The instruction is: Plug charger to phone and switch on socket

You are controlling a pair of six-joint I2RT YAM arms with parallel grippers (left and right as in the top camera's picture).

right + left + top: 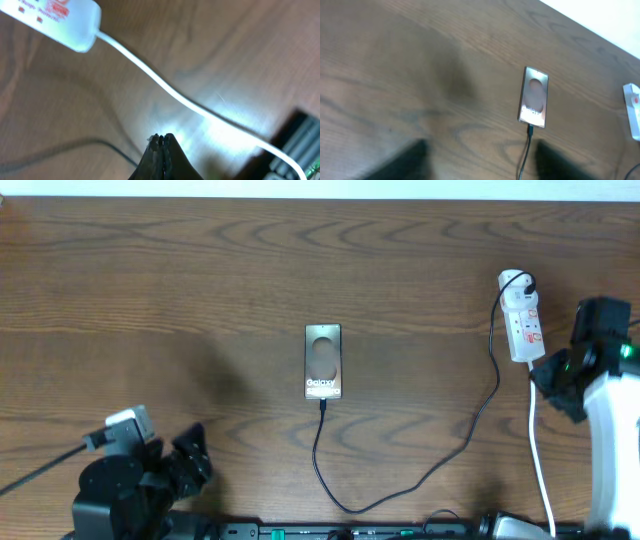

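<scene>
One worktop [200,270] carries everything. My right gripper [162,139], fingers pressed together, sits near the socket [522,320]. The socket lies ahead and slightly to the gripper's left, its long axis running away from me. My left gripper [482,164], fingers apart, is well away from it, so the right arm is the nearer one. The phone [323,361] lies mid-worktop, also lengthwise. The charger [322,408] tip looks already seated in the phone's near end, so I judge the switch is next.
</scene>
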